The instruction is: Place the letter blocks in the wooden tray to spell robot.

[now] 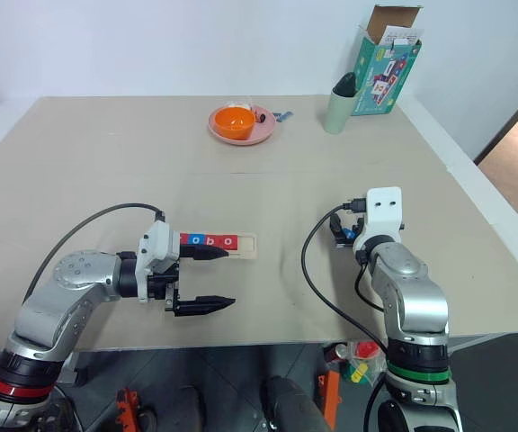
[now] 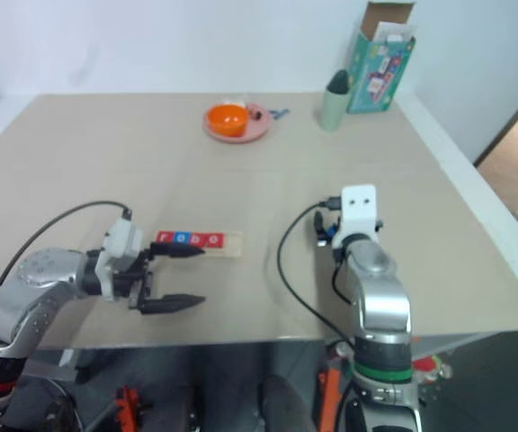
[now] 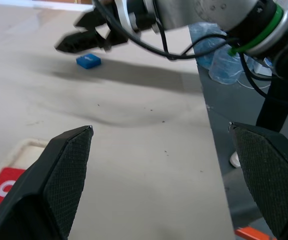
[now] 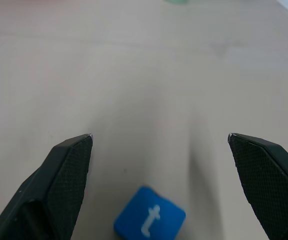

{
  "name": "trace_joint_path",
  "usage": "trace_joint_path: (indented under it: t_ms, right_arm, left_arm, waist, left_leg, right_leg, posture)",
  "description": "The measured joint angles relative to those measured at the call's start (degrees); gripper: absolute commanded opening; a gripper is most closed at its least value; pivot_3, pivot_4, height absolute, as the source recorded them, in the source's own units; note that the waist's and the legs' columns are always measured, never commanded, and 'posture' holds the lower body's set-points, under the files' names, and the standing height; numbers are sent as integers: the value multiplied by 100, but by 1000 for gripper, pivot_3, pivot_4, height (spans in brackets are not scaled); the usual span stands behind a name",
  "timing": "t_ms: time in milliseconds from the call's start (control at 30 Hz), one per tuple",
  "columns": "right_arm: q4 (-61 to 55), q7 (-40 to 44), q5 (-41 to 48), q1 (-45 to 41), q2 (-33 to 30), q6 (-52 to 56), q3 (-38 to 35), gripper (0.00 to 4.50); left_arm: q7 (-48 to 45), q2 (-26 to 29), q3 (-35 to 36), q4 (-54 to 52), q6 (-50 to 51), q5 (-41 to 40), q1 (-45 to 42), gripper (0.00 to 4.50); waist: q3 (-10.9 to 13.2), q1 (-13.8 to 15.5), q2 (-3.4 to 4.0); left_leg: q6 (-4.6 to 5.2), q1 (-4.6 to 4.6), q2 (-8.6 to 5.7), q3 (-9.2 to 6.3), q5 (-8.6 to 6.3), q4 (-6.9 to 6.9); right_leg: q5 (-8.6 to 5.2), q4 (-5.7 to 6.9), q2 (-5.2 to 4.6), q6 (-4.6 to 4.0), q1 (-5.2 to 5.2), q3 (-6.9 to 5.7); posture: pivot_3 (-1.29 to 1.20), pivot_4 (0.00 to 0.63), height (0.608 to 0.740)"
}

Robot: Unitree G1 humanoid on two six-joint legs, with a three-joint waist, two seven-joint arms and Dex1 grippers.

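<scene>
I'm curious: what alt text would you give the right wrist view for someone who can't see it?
A blue letter block with a white t lies flat on the pale table, between the two wide-open black fingers of the right pincer, not touching either.

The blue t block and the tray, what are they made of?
The t block looks like smooth plastic or painted wood: even blue colour, rounded corners, a crisp white letter. I cannot tell which. The tray looks like pale, unpainted wood with a matt, light tan surface.
</scene>
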Motion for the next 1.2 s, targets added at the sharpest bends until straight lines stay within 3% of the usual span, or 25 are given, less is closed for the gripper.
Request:
trace_joint_path:
  t_ms: [333,467,633,900,1200]
  right_arm:
    - [-133,-422,-61,275,262,410,56,4482]
    - [-131,-450,9,272,353,409,14,3429]
    - [-126,-486,126,248,520,425,-22,1697]
    - [-163,-377,202,314,401,387,58,1664]
    - [-395,917,734,286,-232,108,901,1664]
  left_arm:
    - [-26,-29,-1,101,-63,104,-31,4500]
    - [-90,-30,-1,159,-151,123,-30,4500]
    - [-132,-21,0,203,-235,188,-12,4500]
    - [-131,3,1,204,-300,246,123,4500]
    - [-133,6,1,205,-394,338,170,4500]
  waist:
    - [-1,-4,-2]
    - [-2,-4,-3]
    - [-3,-2,-4]
    - [-3,-3,-5]
    - [-2,-20,-4]
  left_leg:
    - [0,2,1,-4,0,-1]
    - [0,2,1,-3,0,-1]
    - [0,2,1,-4,0,-1]
    - [0,2,1,-5,0,-1]
    - [0,3,6,-6,0,-2]
  right_leg:
    - [-7,1,2,-12,2,-3]
    - [-8,0,1,-13,2,-3]
    - [-8,0,1,-12,3,-4]
    - [-10,-1,0,-15,3,-6]
    - [-11,0,5,-17,1,-6]
  posture:
    - [0,150,740]
    - [0,150,740]
    - [0,150,740]
    - [0,150,740]
    - [0,150,740]
